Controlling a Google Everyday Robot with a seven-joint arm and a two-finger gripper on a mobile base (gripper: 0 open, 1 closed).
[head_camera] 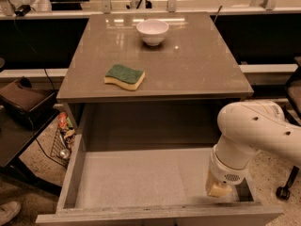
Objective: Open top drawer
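Gripper [219,189], a pale yellowish tip at the end of the thick white arm [256,135], points down into the top drawer [141,180] at its front right corner. It hangs low over the grey floor of the box, just behind the front panel. Whether it touches the floor or the right wall cannot be told, but it is slightly open.

The top drawer stands open, drawn well out from under the table [197,69]. Its deep grey box spreads away to the left of the gripper and back behind it. The top edge of its front runs across just ahead of the gripper, along the bottom of the view.

Behind and above the gripper lies the grey table top. A sponge [124,76], green on top and yellow beneath, rests up and to the left of the gripper, near the top's front edge. A white bowl [152,31] stands upright farther back, well apart from the sponge.

Far to the left of the gripper, past the drawer's left wall, a wire basket [62,142] sits on the speckled floor. To the gripper's right, beyond the arm, a black caster wheel [283,192] rests on the floor.
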